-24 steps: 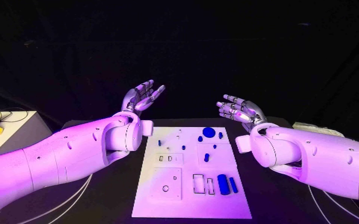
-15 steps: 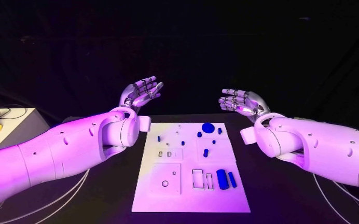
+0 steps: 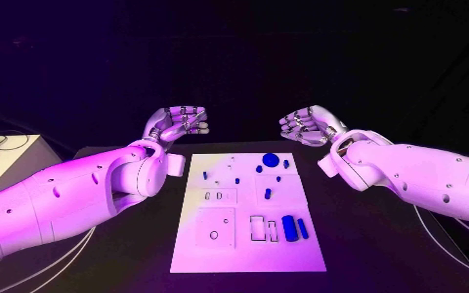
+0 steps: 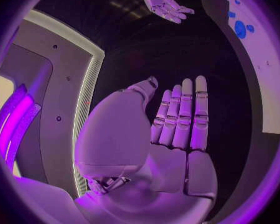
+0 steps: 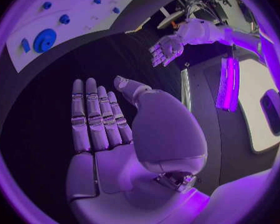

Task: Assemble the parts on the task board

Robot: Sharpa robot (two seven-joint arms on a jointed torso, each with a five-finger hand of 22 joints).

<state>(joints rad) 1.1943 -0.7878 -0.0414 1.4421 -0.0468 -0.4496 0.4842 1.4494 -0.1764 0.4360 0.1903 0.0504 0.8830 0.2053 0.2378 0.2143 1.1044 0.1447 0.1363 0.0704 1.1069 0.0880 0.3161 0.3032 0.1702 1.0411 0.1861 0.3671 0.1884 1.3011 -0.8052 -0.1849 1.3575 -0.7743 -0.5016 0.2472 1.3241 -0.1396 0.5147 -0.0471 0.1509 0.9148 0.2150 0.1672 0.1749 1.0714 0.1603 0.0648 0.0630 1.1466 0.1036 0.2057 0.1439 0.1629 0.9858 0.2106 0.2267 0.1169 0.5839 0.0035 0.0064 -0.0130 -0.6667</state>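
1. Two hands were up in the air past the far end of the board, well apart from each other: the left hand (image 3: 179, 123) over the board's far left corner, the right hand (image 3: 305, 126) over its far right corner.
2. Both were released. Each wrist view showed a bare palm with the fingers stretched out straight side by side, grasping nothing and touching nothing.
3. One white task board (image 3: 196, 256) lay lengthwise in the middle of the black table (image 3: 376, 256), between the two forearms.
4. Nine blue parts could be counted on it, though the smallest were mere specks and hard to tell apart:
   - one large round disc (image 3: 271, 159) at the far end, with a small oval piece (image 3: 285, 163) just beside it;
   - five little pieces scattered across the far half, among them an upright peg (image 3: 268, 194);
   - one thick cylinder (image 3: 289, 226) and one thin bar (image 3: 303, 226) lying side by side near the right edge of the near half.
5. Outlined recesses marked the near half — two rectangular slots (image 3: 258, 228) beside the cylinder and one small ring (image 3: 214, 235) to the left. Their finer marks were too small to make out.
6. One pale box (image 3: 15, 154) sat at the left edge of the head view, cut off by the frame.
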